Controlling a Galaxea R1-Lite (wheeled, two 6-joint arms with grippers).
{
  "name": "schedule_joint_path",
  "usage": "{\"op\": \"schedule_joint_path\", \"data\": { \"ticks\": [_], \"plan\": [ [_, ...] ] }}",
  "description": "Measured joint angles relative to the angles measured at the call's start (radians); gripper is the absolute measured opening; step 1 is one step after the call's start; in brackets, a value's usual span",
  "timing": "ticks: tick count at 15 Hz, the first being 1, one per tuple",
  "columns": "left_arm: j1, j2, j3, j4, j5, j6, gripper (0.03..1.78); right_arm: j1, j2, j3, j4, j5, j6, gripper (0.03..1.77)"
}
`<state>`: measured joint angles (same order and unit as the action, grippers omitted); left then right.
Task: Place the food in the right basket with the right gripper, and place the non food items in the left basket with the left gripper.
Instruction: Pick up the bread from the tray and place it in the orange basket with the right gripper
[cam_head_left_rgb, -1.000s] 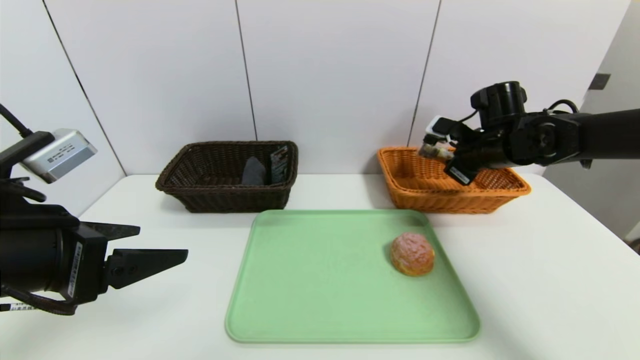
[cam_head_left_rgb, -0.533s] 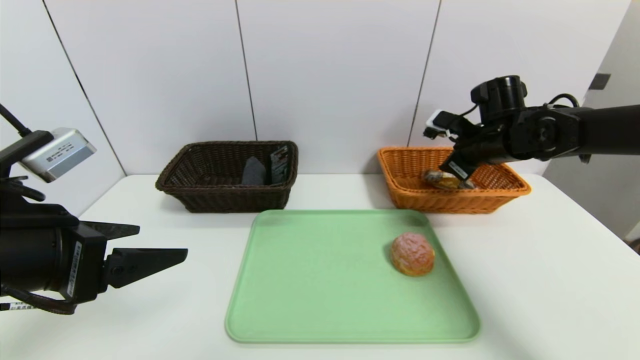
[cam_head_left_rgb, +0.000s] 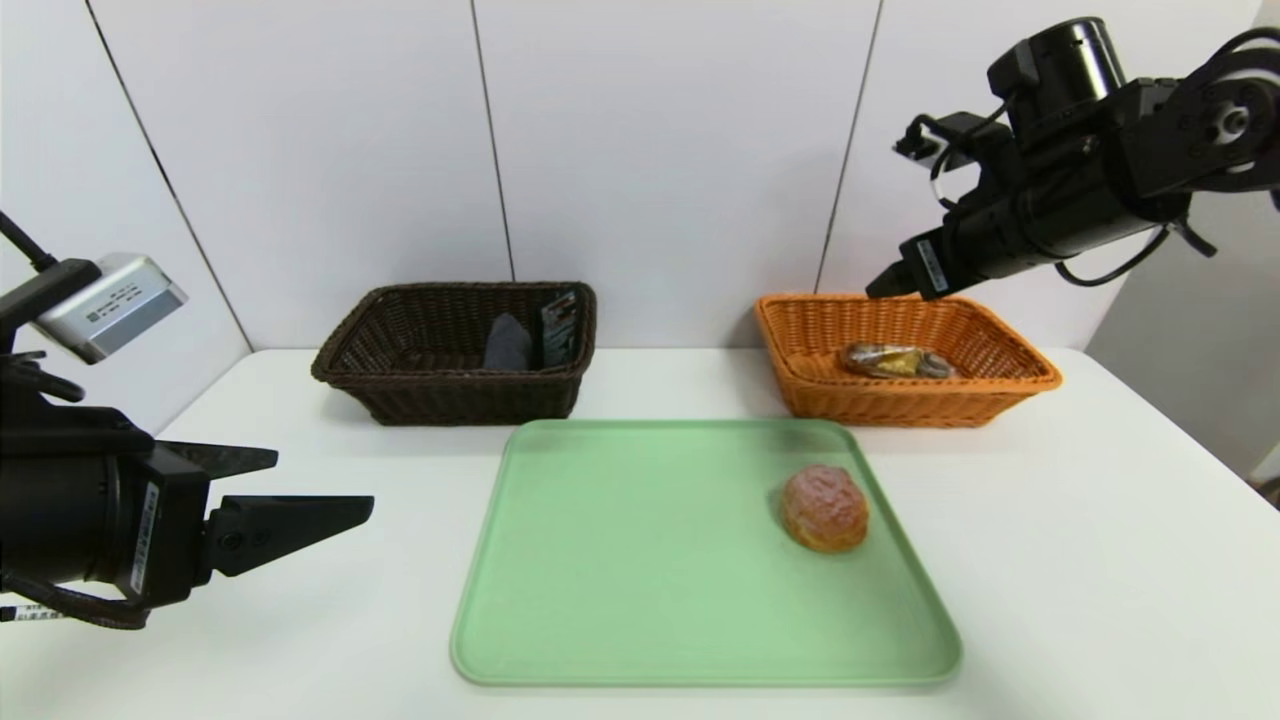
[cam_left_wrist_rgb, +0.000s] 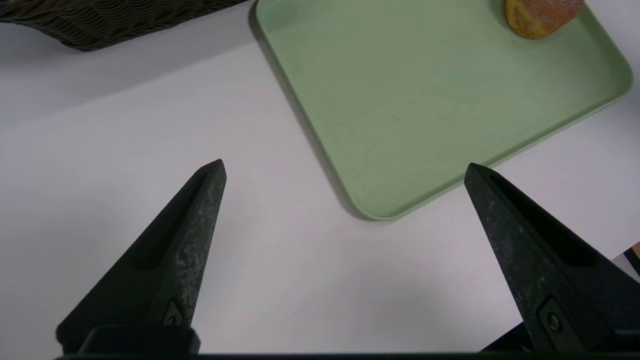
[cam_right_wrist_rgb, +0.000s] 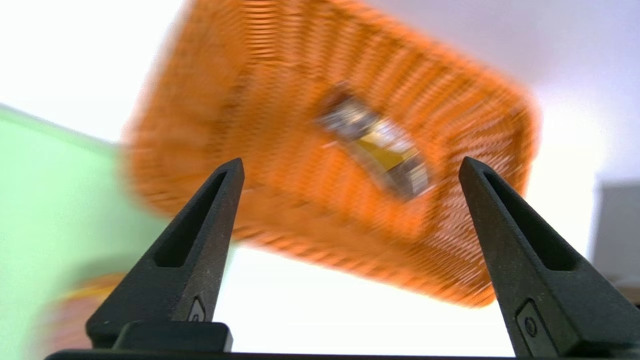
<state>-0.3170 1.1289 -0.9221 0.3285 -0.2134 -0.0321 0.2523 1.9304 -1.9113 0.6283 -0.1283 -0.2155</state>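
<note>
Here, right claw (cam_head_left_rgb: 885, 283) spread and empty above the orange basket (cam_head_left_rgb: 1000, 385), wrapped snack (cam_head_left_rgb: 897, 361) inside it, bun (cam_head_left_rgb: 824, 507) on the green tray (cam_head_left_rgb: 640, 600) in front of the basket, left claw (cam_left_wrist_rgb: 345, 170) wide apart, far off.

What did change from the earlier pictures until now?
The right hand let go the wrapped snack into the orange basket, then rose up, empty and open. The bun, green tray, dark basket and left hand stayed.

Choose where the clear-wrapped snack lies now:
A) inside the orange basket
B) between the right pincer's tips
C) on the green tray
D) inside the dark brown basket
A: the clear-wrapped snack lies on the floor of the orange basket, with the right pincer open and empty above it.
</note>
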Motion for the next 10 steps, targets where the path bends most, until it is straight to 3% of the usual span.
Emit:
{"op": "schedule_joint_path", "data": {
  "ticks": [4,8,10],
  "plan": [
    [0.0,0.001,-0.004,-0.001,0.0,0.0,1.69,0.109,-0.081,-0.018,0.221,0.005,0.326,1.58],
    [-0.001,0.002,-0.005,-0.001,-0.001,0.001,1.69,0.22,-0.136,0.026,0.354,0.004,0.494,1.64],
    [0.0,0.004,-0.004,-0.001,-0.001,0.001,1.69,0.257,-0.149,0.085,0.366,0.004,0.53,1.65]
  ]
}}
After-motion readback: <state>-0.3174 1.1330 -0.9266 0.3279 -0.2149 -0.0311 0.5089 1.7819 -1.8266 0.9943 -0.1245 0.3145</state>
